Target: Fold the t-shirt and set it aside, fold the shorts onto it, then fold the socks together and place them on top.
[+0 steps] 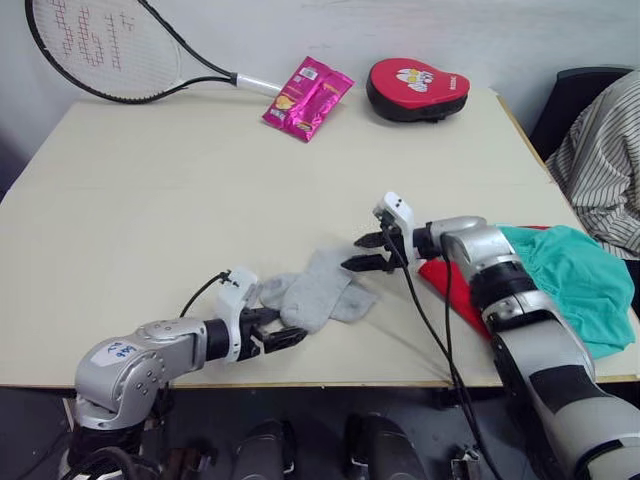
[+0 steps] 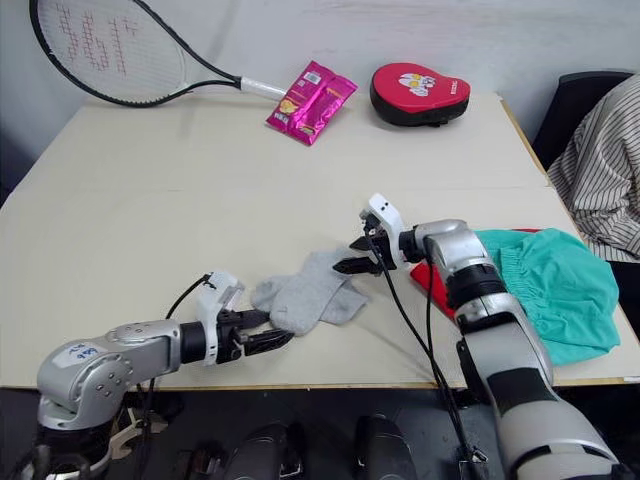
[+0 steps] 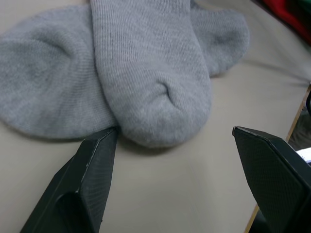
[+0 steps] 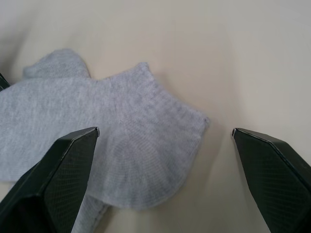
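Both arms have silver-grey metallic housings with black joint bands. Each end effector, left (image 1: 283, 329) and right (image 1: 365, 252), comprises two black textured fingers on a white wrist block. Black cables run along each forearm. The left arm housing carries a blue-marked white label.

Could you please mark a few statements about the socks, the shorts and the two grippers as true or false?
1. The socks lie on the table between the two grippers. True.
2. The left gripper is clamped shut on a sock. False: its fingers are open, with nothing between them.
3. The shorts lie over the t-shirt. True.
4. The socks sit on top of the shorts. False: they lie apart, on the bare table.
5. The right gripper is open. True.
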You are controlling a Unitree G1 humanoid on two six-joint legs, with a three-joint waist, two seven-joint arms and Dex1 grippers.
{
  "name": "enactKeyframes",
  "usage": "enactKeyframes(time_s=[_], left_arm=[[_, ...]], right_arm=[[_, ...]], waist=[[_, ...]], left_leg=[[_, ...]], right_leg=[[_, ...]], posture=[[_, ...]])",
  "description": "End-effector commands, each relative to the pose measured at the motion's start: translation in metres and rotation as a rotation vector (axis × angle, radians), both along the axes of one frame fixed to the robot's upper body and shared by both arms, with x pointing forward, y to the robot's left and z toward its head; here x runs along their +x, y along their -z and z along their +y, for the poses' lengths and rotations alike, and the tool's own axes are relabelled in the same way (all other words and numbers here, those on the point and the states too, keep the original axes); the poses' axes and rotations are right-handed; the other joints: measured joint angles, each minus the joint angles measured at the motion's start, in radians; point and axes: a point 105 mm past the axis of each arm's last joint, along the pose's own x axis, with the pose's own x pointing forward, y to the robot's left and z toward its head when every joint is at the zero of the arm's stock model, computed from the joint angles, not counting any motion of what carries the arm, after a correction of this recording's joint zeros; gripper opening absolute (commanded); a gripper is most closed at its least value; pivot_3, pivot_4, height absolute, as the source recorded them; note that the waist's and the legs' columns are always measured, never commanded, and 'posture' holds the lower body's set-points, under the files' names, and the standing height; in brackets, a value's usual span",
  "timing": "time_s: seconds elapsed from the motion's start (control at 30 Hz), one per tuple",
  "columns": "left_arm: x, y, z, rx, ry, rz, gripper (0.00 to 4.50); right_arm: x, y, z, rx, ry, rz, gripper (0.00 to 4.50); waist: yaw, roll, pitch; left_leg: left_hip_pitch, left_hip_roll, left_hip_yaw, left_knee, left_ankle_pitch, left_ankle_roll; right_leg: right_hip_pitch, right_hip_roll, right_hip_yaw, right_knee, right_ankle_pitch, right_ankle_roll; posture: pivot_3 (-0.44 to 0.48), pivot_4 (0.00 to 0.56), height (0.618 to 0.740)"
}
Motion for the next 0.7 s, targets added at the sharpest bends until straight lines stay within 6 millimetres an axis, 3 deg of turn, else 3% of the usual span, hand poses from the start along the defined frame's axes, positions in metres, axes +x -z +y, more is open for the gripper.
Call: enactKeyframes(time_s=[0.03,0.3,0.4,0.57,0.7], left_arm=[[-0.006,0.013,0.001,0.032,-0.006,0.065,2.79],[0.002,0.009,0.004,0.05,-0.01,0.064,0.17],[0.005,0.004,0.008,0.057,-0.007,0.028,0.0],[0.002,-0.018,0.01,0.012,0.066,-0.023,0.0],[-0.006,-0.047,0.022,-0.072,0.137,-0.059,0.0]], right_arm=[[0.005,-0.009,0.005,0.028,0.006,-0.012,3.85],[0.006,-0.01,0.011,0.05,-0.009,-0.024,1.0],[0.007,-0.02,0.011,0.093,-0.013,-0.071,0.04],[-0.002,-0.035,0.005,0.165,-0.074,-0.145,0.02],[-0.02,-0.053,-0.006,0.234,-0.11,-0.206,0.02]], waist=[[-0.005,0.0,0.0],[-0.011,0.0,0.0],[-0.012,0.0,0.0],[-0.012,0.0,0.0],[-0.012,0.0,0.0]], left_leg=[[0.0,0.0,0.0,0.0,0.0,0.0],[0.0,0.0,0.0,-0.001,0.0,-0.001],[0.0,0.0,0.0,-0.002,0.0,-0.001],[0.0,0.001,0.0,-0.002,0.0,-0.002],[-0.001,0.001,0.0,-0.003,-0.001,-0.003]], right_leg=[[0.0,0.0,0.0,0.0,0.0,0.0],[0.0,0.0,0.0,-0.001,0.0,0.0],[-0.001,0.0,0.0,-0.001,0.0,0.0],[-0.002,0.001,0.0,-0.001,-0.001,-0.001],[-0.003,0.001,0.0,-0.001,-0.001,-0.001]], posture=[[0.0,0.15,0.74],[0.0,0.15,0.74],[0.0,0.15,0.74],[0.0,0.15,0.74],[0.0,0.15,0.74]])
